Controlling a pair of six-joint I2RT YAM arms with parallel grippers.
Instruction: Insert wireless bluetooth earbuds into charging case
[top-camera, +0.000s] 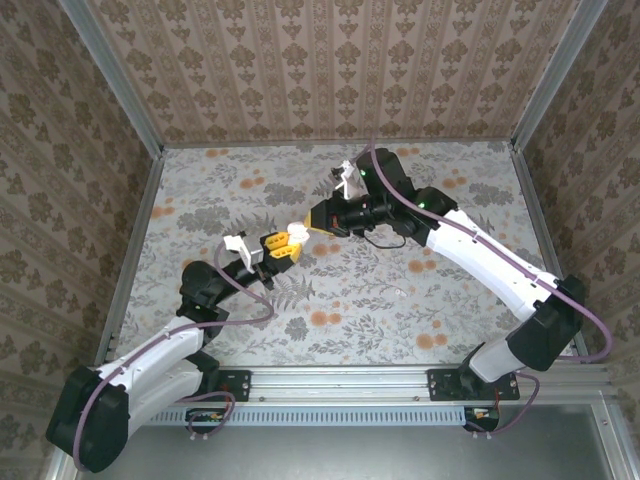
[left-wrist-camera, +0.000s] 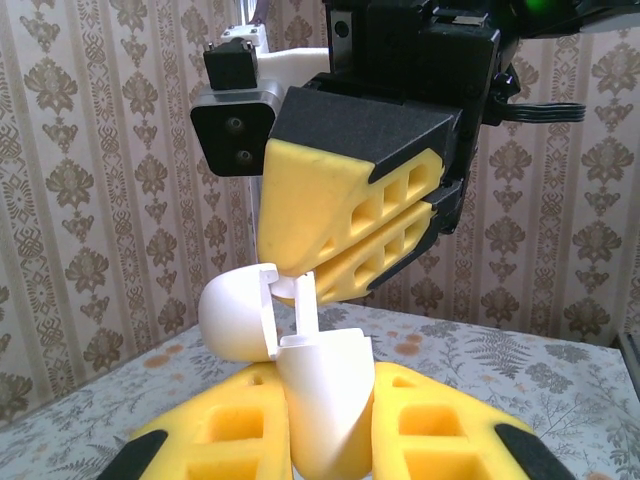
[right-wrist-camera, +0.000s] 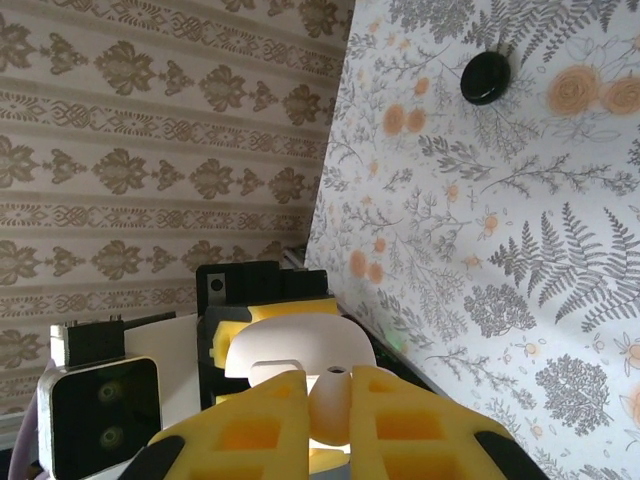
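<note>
My left gripper is shut on the white charging case, held above the middle of the table with its lid swung open to the left. My right gripper comes in from the other side and is shut on a white earbud. The earbud's stem points down into the open mouth of the case. From above, the two grippers meet tip to tip, left gripper and right gripper, with the case between them.
A small round black piece lies on the floral table top beyond the right gripper. A tiny pale speck sits on the table nearer the front. Patterned walls close in the table on three sides.
</note>
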